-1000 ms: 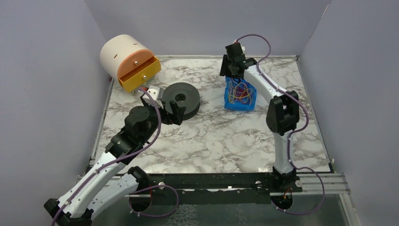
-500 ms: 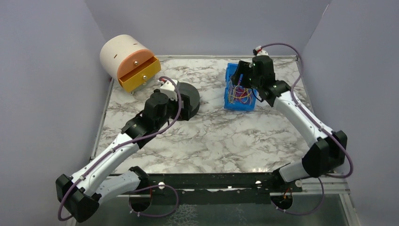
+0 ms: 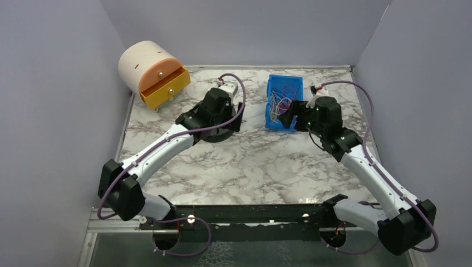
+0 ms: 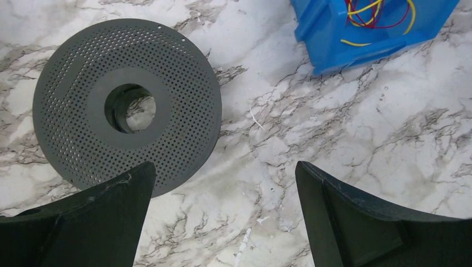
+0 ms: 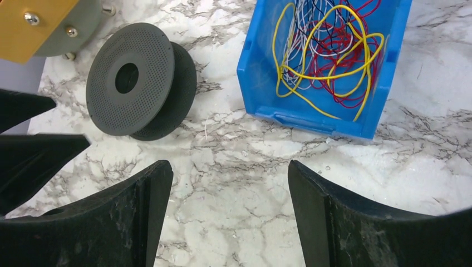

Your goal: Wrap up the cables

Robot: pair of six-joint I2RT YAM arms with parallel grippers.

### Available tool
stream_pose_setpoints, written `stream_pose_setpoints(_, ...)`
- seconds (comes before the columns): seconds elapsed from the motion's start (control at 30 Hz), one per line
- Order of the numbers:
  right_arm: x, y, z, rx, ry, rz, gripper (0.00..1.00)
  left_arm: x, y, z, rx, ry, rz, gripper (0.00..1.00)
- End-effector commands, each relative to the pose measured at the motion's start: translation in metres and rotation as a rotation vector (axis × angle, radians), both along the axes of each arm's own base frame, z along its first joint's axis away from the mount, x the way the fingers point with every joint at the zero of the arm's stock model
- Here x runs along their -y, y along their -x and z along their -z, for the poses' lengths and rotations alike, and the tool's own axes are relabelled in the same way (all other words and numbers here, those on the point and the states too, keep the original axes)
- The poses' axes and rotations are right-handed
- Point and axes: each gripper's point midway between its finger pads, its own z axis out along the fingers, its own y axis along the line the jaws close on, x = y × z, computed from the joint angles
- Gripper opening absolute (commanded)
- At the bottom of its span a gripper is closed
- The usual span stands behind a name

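Cables [image 5: 328, 55] not picked up yet, so I judge the step in hand as the approach for a first grab. My right pincer [image 5: 228, 167] is spread wide, nothing in it, above bare marble table [image 5: 239, 183]. Just ahead and a bit right is the near wall of the blue bin [image 5: 311, 119], and the cables lie inside, past that wall. They are thin wires, yellow and red mostly, some white and dark, in a loose tangled heap with no free end I can pick out. Ahead-left of this pincer and well apart from the bin sits the dark perforated spool [image 5: 139, 80], empty. My left pincer [image 4: 222, 167] is also spread, empty, with the spool's flat face just ahead of its left finger and the bin far ahead-right. Next move, as I judge it: right pincer goes forward over the bin wall, down into the heap, and nips one strand only; the tangle may drag others along. The drawer unit [image 3: 153, 72] is farthest off, beyond the spool.
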Motion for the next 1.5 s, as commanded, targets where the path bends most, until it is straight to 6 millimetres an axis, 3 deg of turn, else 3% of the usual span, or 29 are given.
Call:
stream_pose_setpoints(0.0, 0.006, 0.012, 0.001, 0.028, -0.009, 0.009, 0.81, 0.012, -0.009, 0.01, -0.064, -0.042, 0.031, 0.98)
stream_pose_setpoints(0.27, 0.006, 0.026, 0.021, -0.014, -0.013, -0.017, 0.81, 0.019, -0.037, 0.038, -0.113, -0.256, -0.013, 0.94)
stream_pose_setpoints(0.63, 0.01, 0.033, 0.024, 0.0, -0.002, -0.022, 0.81, -0.004, -0.073, 0.087, -0.103, -0.642, -0.186, 0.8)
stream_pose_setpoints(1.1, 0.013, 0.04, 0.009, 0.054, -0.016, -0.028, 0.81, -0.007, -0.076, 0.109, -0.033, -0.85, -0.257, 0.69)
stream_pose_setpoints(1.47, 0.012, 0.042, 0.01, 0.058, -0.025, -0.037, 0.81, -0.015, -0.075, 0.124, -0.026, -0.922, -0.289, 0.58)
